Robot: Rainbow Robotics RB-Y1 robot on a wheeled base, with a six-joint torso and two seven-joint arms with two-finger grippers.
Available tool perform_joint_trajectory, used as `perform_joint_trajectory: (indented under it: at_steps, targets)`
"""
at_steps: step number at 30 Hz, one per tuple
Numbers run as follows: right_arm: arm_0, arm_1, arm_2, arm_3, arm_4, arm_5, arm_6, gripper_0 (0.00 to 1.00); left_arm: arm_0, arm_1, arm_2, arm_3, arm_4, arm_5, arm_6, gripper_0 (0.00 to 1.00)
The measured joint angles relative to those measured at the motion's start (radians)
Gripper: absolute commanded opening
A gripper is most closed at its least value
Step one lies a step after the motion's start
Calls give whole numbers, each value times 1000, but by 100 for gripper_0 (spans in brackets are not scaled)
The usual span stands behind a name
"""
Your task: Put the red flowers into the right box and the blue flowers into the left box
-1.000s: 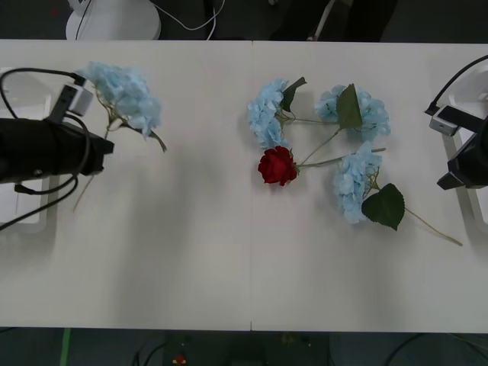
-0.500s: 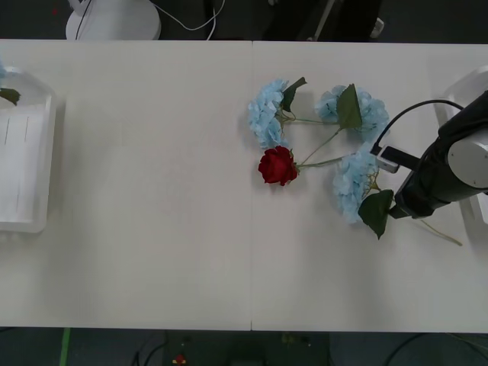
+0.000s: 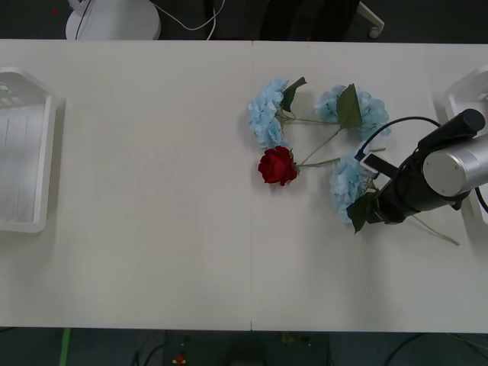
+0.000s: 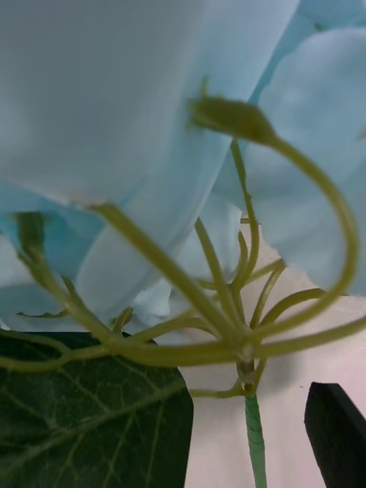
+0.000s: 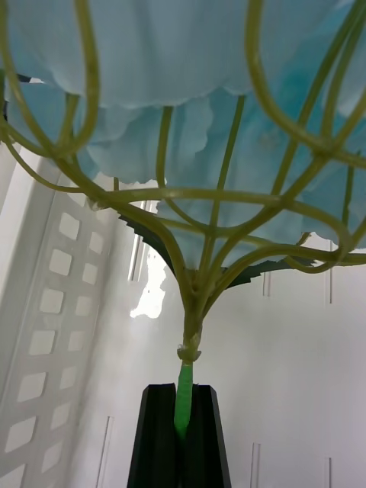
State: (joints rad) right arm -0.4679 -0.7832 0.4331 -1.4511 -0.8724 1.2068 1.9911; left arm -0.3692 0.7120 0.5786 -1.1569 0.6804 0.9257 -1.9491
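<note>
L gripper [image 5: 181,438] is clamped on a blue stem [image 5: 183,400], bloom over L box [image 5: 290,366], ready to drop, I reckon; R gripper [image 4: 252,457] sits at the nearest table cluster [image 3: 347,183], fingers apart round its stem [image 4: 255,442]; rose [image 3: 277,165] waits mid-table.

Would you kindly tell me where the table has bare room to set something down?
The widest bare stretch runs between the left box and the red flower, plus the near edge of the table. It is crowded around the blue flowers, where the right tool reaches in.
</note>
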Motion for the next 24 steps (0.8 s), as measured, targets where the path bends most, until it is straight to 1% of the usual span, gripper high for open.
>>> perform_joint_trajectory:
  at_steps: [1, 2, 3, 4, 5, 6, 7, 8, 9, 11, 13, 19, 24]
  targets:
    - [0, 4, 0, 6, 0, -3, 0, 90, -3, 0, 0, 5, -3, -2, 0, 32]
    - [0, 7, 0, 10, 0, -7, 0, 89, -6, 0, -1, 10, -6, -3, 0, 42]
    - [0, 9, 0, 14, 0, -9, 0, 76, -10, 0, -1, 13, -8, -3, 0, 51]
    - [0, 10, 0, 16, 0, -11, 0, 65, -15, 0, -3, 16, -9, -3, 0, 55]
    - [0, 11, 0, 17, 0, -12, 0, 42, -19, 0, -5, 19, -9, -3, 0, 62]
    - [0, 12, 0, 18, 0, -12, 0, 24, -24, 0, -7, 20, -9, -3, 0, 66]
    - [0, 12, 0, 18, 0, -12, 0, 15, -30, 0, -11, 21, -7, -3, 0, 69]
    - [0, 12, 0, 19, 0, -12, 0, 13, -34, 0, -16, 22, 2, -3, 0, 71]
    - [0, 13, 0, 19, 0, -12, 0, 6, -37, 0, -21, 22, 28, -3, 0, 74]
    - [0, 13, 0, 19, 0, -12, 0, 0, -44, 0, -32, 23, 105, 0, 0, 74]
    - [0, 13, 0, 20, 0, -12, 0, 0, -53, 0, -39, 24, 204, 31, 0, 75]
    - [0, 13, 0, 20, 0, -14, 0, 0, -99, 0, -63, 13, 451, 197, 0, 75]
    - [0, 13, -1, 18, -8, -23, 0, 0, -106, -3, -174, -56, 598, 219, 0, 76]
